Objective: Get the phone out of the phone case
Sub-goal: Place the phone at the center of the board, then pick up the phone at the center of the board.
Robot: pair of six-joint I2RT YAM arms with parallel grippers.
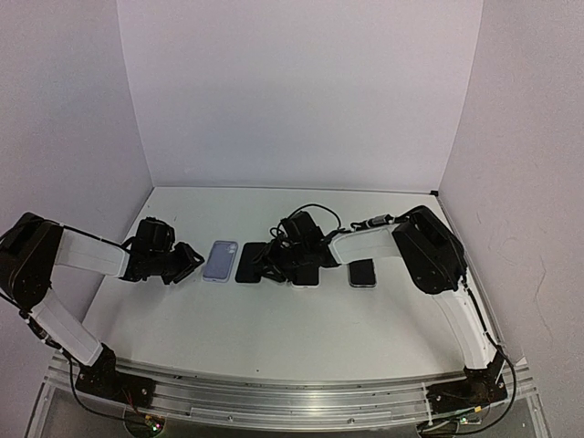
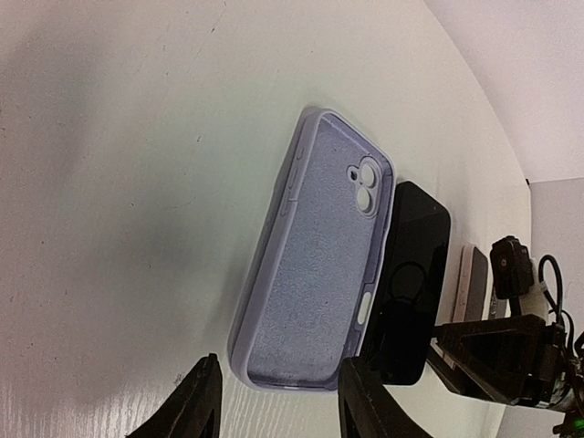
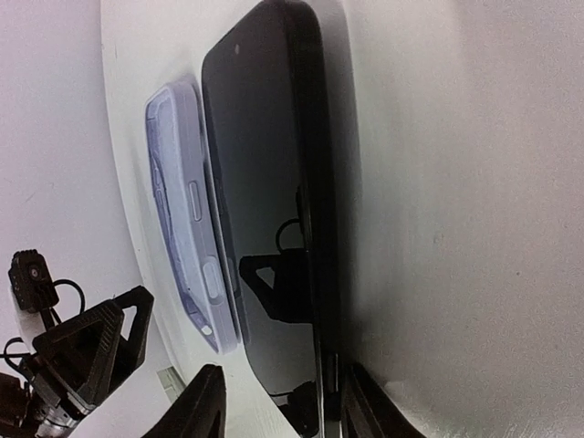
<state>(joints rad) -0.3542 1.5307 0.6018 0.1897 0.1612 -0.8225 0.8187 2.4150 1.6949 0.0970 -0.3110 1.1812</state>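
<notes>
An empty lilac phone case (image 2: 319, 265) lies inside-up on the white table, also in the top view (image 1: 220, 260). A black phone (image 2: 411, 274) lies flat, screen up, right beside it, out of the case (image 1: 251, 262). My left gripper (image 2: 278, 388) is open and empty, its fingers just short of the case's near end (image 1: 185, 261). My right gripper (image 3: 283, 379) is open, its fingers either side of the black phone's (image 3: 269, 201) near end. The lilac case (image 3: 182, 210) lies beyond the phone.
A second dark phone (image 1: 362, 272) lies right of the right wrist. A pale flat item (image 2: 470, 283) lies past the black phone, under the right gripper (image 1: 274, 263). White walls close the back and sides of the table (image 1: 274, 328).
</notes>
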